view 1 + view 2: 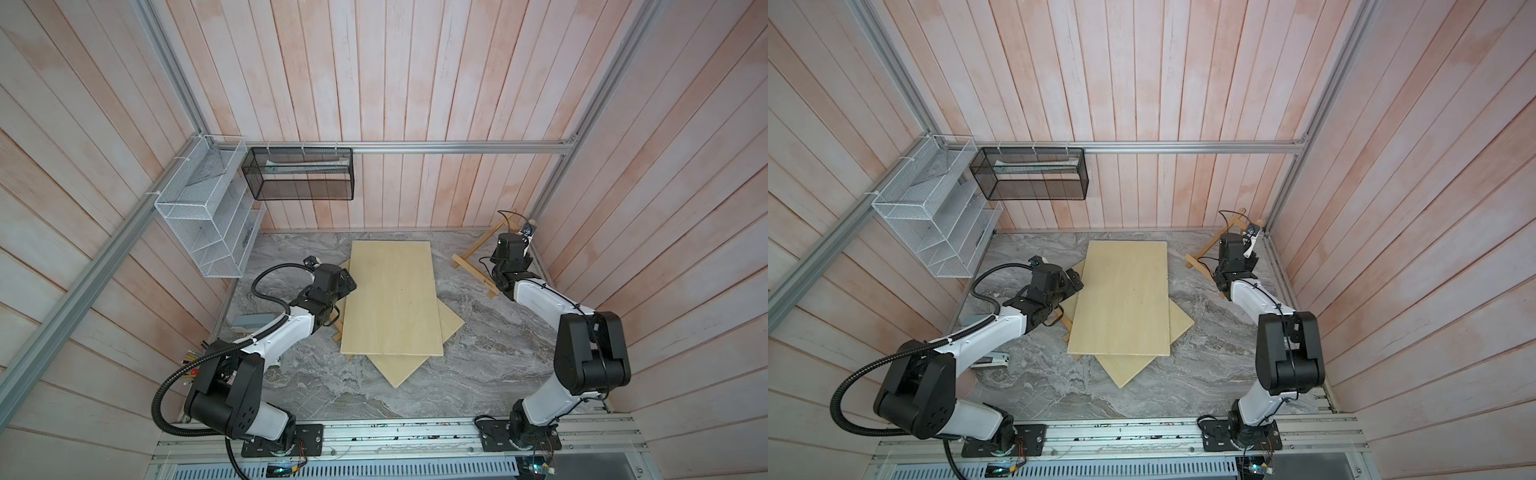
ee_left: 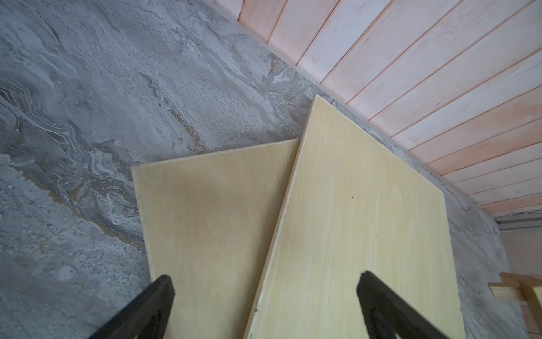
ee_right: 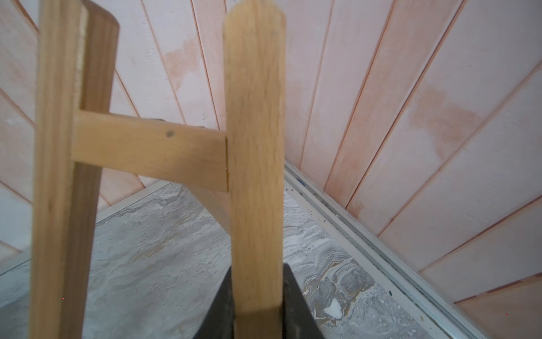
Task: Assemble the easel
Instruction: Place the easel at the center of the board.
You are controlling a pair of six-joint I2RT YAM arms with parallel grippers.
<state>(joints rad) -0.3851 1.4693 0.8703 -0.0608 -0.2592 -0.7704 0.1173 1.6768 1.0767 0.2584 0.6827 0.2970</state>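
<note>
Easel frame is sitting at far R corner of tabletop, close to back & side walls. R gripper is clamping one of its upright slats, jaws closed on the wood; crossbar & a second slat are showing beside it in R wrist view. Two pale boards are lying mid-table, upper board overlapping lower board at an angle. L gripper is hovering over their L edge, jaws spread wide, holding nothing. White wire basket is hanging at far L corner.
</note>
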